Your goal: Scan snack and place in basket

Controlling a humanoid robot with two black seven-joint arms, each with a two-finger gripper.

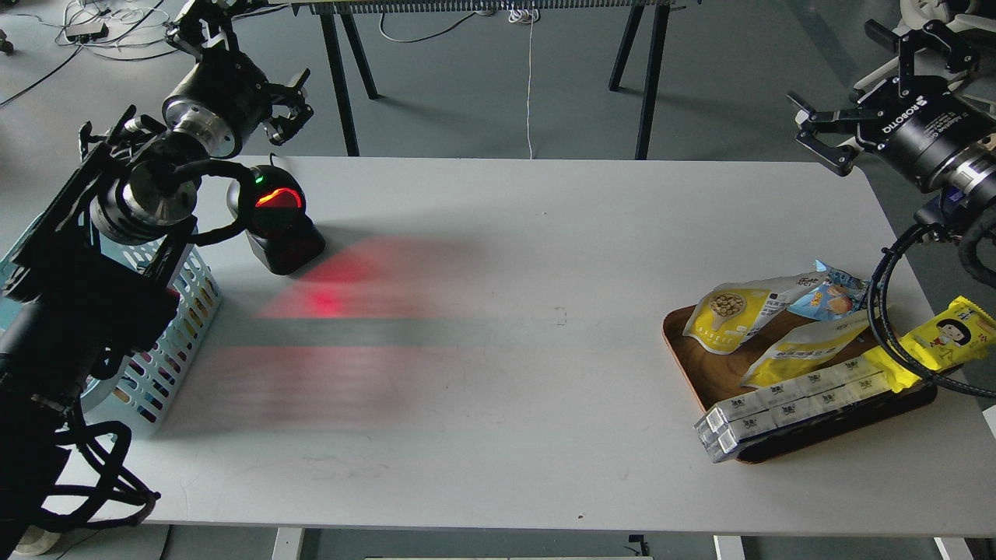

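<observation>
The snack [730,316], a yellow and white pouch with a round picture of beige balls, lies at the back left of a brown wooden tray [704,372] on the table's right side. The light blue basket [175,334] sits at the left edge, mostly hidden behind my left arm. My left gripper [289,105] hangs above the table's far left corner, open and empty, just behind the black scanner [276,222]. Over the far right corner, well above and behind the tray, my right gripper [817,136] is open and empty too.
The scanner glows red and casts red light on the white table [506,350]. Also on the tray: a plain yellow-white pouch [805,346], a blue packet [829,295], a long yellow wrapper with a cartoon face [945,334] and a row of small white cartons [794,404].
</observation>
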